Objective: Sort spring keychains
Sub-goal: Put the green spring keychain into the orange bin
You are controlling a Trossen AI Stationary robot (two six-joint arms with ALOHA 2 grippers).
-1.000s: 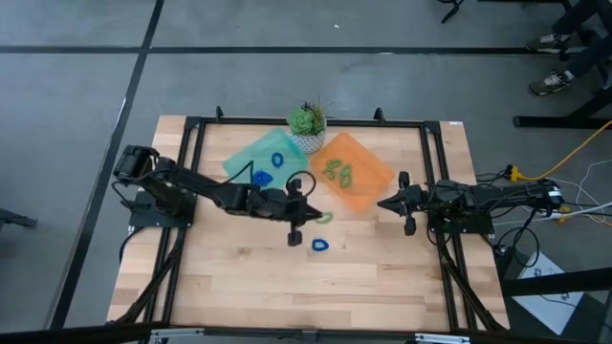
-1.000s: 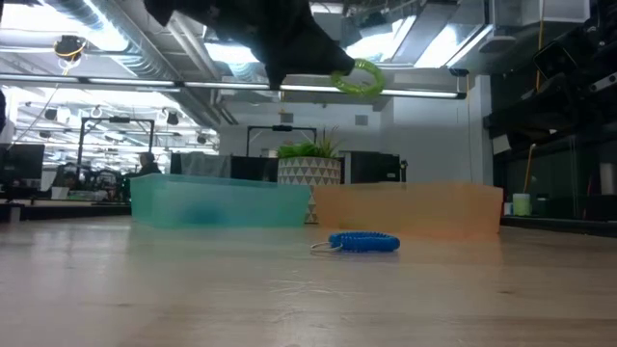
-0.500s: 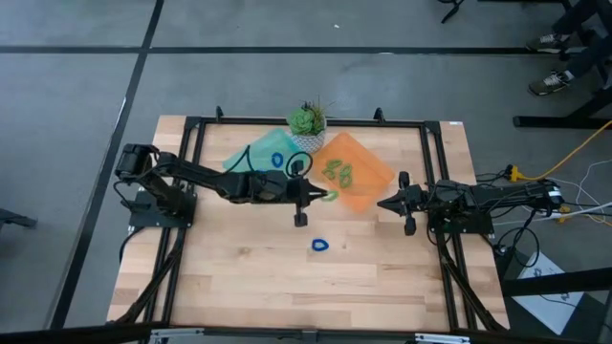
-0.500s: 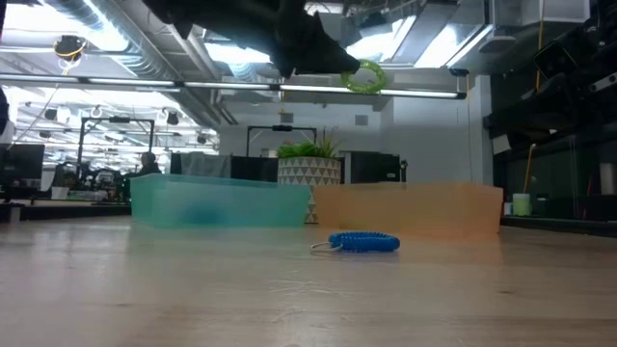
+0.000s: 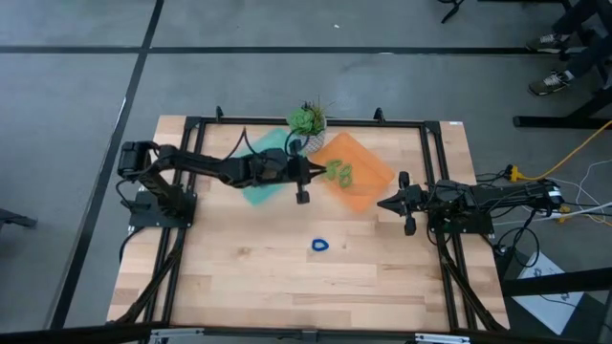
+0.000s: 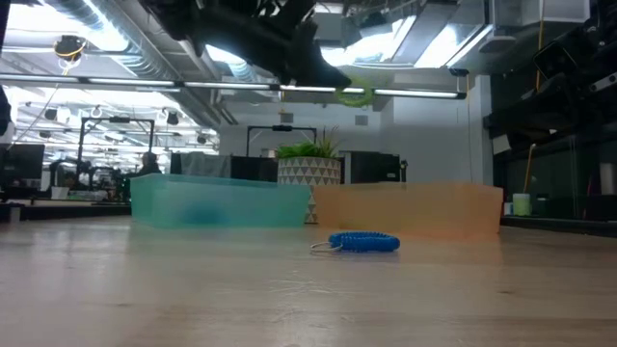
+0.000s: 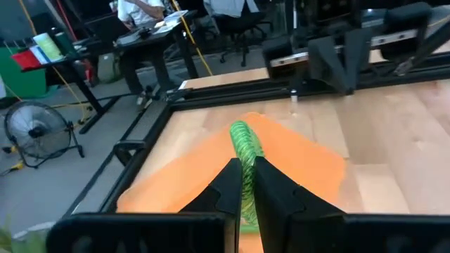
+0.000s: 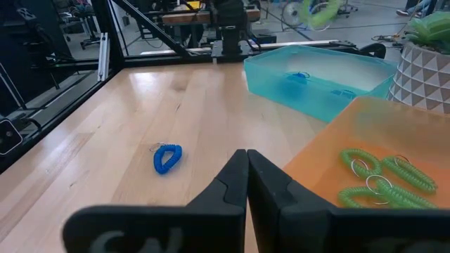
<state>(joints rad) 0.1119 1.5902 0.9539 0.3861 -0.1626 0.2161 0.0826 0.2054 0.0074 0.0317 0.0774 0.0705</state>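
One green spring keychain (image 5: 332, 172), clamped in the left pincer (image 5: 323, 173), has travelled from mid-counter to above the orange tray (image 5: 375, 182). Release looks imminent; the right pincer (image 5: 386, 203) waits closed nearby.

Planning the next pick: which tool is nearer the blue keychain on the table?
Right. The right tool waits beside the orange tray, a short way from the blue keychain. The left tool is farther, up over the tray's edge, holding a green keychain.

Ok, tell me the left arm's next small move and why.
Probably open the fingers and drop it: the left gripper is shut on a green keychain, raised above the orange tray, where other green keychains lie. The right gripper waits shut by the tray.
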